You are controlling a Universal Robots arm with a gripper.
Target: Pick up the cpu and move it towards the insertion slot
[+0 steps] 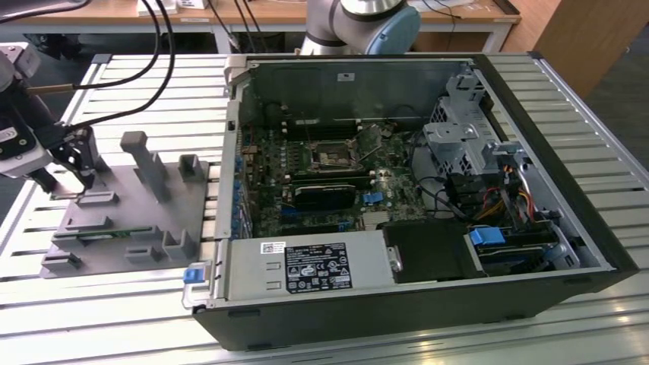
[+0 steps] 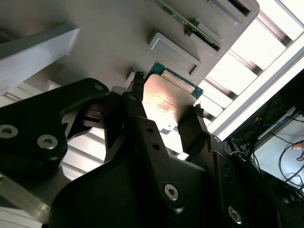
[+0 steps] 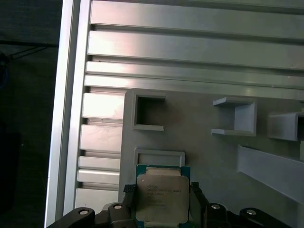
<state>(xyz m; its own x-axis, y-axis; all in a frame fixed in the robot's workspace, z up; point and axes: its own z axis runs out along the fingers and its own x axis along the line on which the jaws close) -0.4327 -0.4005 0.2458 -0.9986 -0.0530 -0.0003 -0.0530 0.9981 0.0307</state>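
Pincer: I see the black two-fingered pincer (image 1: 73, 181) at the exterior view's left, low over the grey plastic fixture plate (image 1: 132, 220).
Grip: narrowed onto the small square silver-topped cpu (image 3: 160, 199); the black fingers (image 2: 135, 102) press two opposite edges.
Cpu: between the fingertips, just beside a shallow rectangular pocket (image 3: 159, 156) of the fixture. It is lifted clear of the plate.
Writing: the cpu's metal lid carries several lines of small dark print; a white printed label (image 1: 318, 268) sits on the grey power supply box.
Insertion slot: the dark square insertion slot with shiny metal frame (image 1: 333, 157) lies inside the open black computer case (image 1: 406, 304), well apart from the cpu.
Tabletop: slatted aluminium tabletop (image 1: 568, 84) carries both fixture and case.
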